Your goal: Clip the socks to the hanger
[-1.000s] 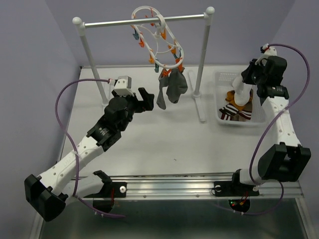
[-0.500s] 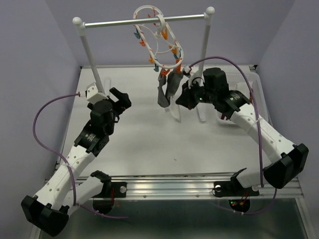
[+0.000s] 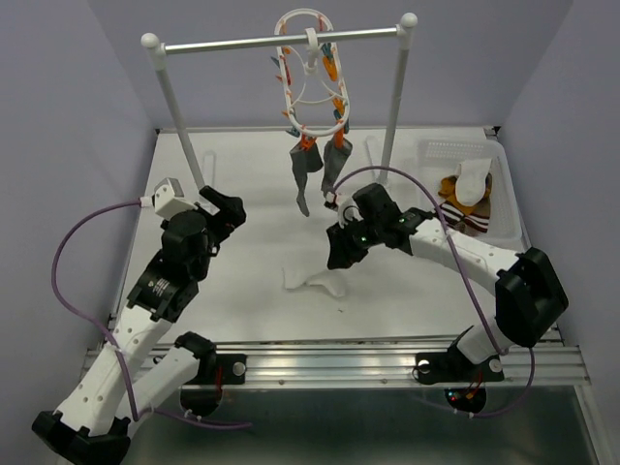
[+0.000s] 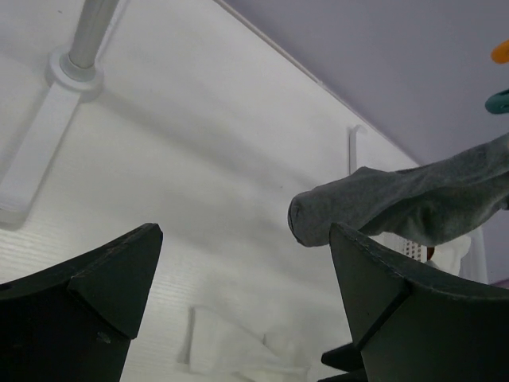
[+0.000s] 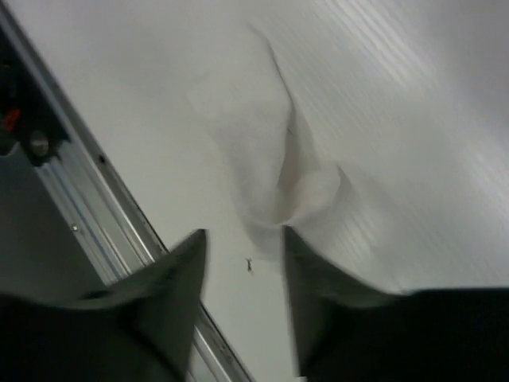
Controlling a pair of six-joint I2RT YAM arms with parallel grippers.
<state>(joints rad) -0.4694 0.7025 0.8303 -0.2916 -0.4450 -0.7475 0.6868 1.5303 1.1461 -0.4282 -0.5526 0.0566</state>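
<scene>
Right end effector (image 3: 335, 258) hovers over a white sock (image 3: 312, 282) on the counter (image 3: 252, 174) — fingers slightly apart, nothing between them.
Sock lies loose near the counter's front middle, just below the fingers, likely laid out for a cleaner regrasp by the cuff before clipping. Left end effector (image 3: 225, 205) is spread wide and empty, aimed toward the hanger (image 3: 312, 77) — probably about to reach down to the white sock. Hanger hooks on the rail (image 3: 232, 43); two grey socks (image 3: 300, 172) hang clipped. More socks (image 3: 465, 189) sit in the basket (image 3: 504, 208) at right.
</scene>
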